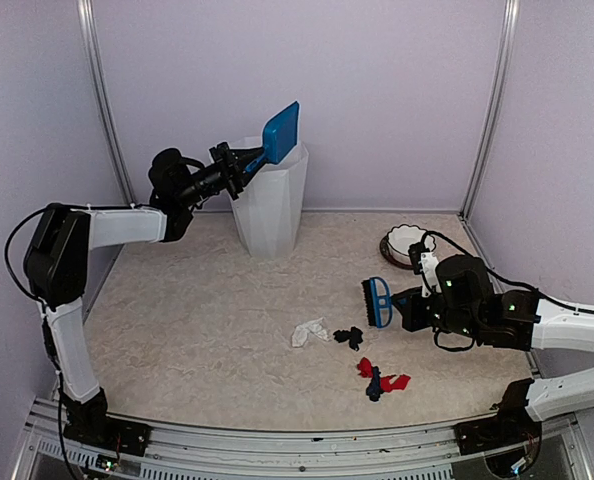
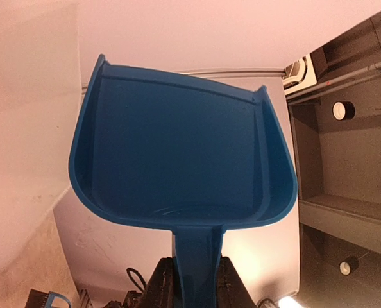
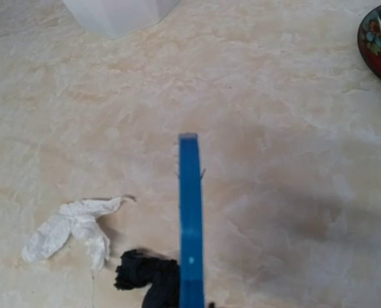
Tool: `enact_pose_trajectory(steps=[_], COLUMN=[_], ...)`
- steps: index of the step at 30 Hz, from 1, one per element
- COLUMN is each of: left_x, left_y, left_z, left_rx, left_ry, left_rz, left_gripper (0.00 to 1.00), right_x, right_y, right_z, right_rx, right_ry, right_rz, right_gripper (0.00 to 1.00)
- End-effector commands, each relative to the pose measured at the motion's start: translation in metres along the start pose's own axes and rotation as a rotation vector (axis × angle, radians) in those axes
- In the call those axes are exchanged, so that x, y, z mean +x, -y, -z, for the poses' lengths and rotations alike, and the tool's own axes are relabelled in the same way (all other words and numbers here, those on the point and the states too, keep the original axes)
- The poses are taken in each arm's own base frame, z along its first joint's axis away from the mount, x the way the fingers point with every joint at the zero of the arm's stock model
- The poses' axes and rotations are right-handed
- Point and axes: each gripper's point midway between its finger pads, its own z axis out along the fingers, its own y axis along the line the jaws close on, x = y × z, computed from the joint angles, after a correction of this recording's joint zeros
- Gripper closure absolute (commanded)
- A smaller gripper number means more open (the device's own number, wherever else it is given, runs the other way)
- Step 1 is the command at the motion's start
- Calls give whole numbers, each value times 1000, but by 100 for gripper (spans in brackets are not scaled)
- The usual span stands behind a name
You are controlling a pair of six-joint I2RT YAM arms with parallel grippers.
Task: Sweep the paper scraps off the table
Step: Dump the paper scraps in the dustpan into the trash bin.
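The paper scraps (image 1: 349,338) lie loose on the bench (image 1: 177,320) in the lower middle of the top view: white, black, red and dark bits. Just right of them, the right gripper (image 1: 405,298) is clamped on a blue brush (image 1: 378,302). At upper left, the left gripper (image 1: 242,163) pinches the handle of a blue dustpan (image 1: 281,131), held over a white bin (image 1: 269,205).

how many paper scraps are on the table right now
5: white scrap near the table centre, black scrap just right of it, then a clump nearer the front edge: left red scrap, dark scrap, right red scrap. The clump may hide more.
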Motion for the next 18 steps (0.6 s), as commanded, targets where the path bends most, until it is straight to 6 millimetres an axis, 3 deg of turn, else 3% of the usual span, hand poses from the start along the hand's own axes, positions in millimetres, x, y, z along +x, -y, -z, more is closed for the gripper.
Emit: enact_pose_trajectory(steps=[1,10,15,18], left_x=[25,55,66,75], left_y=[42,72,72,61], left_z=[15,32,50,66], left_rx=[49,-21,-149,-268], left_ry=[-52,-130,-121,-113], left_rz=[-175,-434,-587,-662], left_gripper=[100,100,100,100], right_x=[-18,-28,-31,-31], right_y=[4,-8,-31,-50], right_z=[7,10,11,7], right_rx=[22,-30,-148,-233], right_ry=[49,65,60,37], right_rz=[6,15,-4,-39], right_gripper=[100,100,100,100])
